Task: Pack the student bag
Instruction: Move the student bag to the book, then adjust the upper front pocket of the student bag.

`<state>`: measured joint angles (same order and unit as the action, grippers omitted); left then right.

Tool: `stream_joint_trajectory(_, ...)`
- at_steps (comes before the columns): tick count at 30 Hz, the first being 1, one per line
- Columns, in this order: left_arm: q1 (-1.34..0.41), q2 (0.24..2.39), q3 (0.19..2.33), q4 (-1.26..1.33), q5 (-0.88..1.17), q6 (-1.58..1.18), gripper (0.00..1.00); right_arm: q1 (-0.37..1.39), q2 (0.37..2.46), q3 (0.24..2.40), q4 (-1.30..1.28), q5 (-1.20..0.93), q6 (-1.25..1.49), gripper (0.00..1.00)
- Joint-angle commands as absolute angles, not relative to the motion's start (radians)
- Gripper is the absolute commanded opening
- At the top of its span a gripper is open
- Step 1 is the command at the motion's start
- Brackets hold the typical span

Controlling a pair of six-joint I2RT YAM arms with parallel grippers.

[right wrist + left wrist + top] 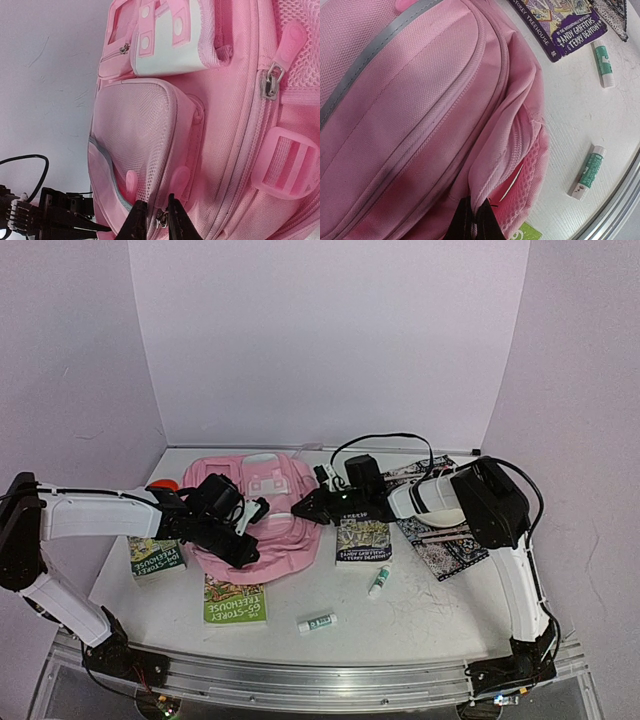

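Observation:
The pink student bag (262,502) lies flat on the left half of the table, front pockets up, white patch (167,52) at its far end. My left gripper (250,520) sits at the bag's near left side. In the left wrist view it (474,220) is shut on a fold of pink fabric beside the zip, at the bag's edge (490,165). My right gripper (302,508) is at the bag's right side. In the right wrist view it (159,219) is closed on a metal zip slider (161,218) below a pink pull tab (180,177).
Two green books (235,600) (157,556) lie near and left of the bag. A purple book (363,538) and a patterned notebook (440,530) lie to its right. Two glue sticks (378,582) (317,622) lie in front. A red object (163,487) is behind the left arm.

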<state>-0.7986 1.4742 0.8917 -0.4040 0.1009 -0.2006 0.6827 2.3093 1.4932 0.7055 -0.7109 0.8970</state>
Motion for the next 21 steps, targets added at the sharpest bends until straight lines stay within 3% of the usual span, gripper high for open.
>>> stream_joint_trajectory(1, -0.798, 1.460, 0.901, -0.335, 0.084, -0.224, 0.00, 0.701, 2.257, 1.489, 0.801, -0.764, 0.919, 0.13)
stream_joint_trajectory(5, -0.798, 1.441, 0.884, -0.334, 0.076, -0.234, 0.00, 0.701, 2.254, 1.482, 0.804, -0.760, 0.909, 0.09)
stream_joint_trajectory(11, -0.798, 1.413, 0.867, -0.335, 0.090, -0.233, 0.00, 0.685, 2.223, 1.439, 0.772, -0.733, 0.813, 0.15)
stream_joint_trajectory(21, -0.798, 1.365, 0.840, -0.334, 0.138, -0.227, 0.00, 0.661, 2.234, 1.508, 0.610, -0.685, 0.684, 0.35)
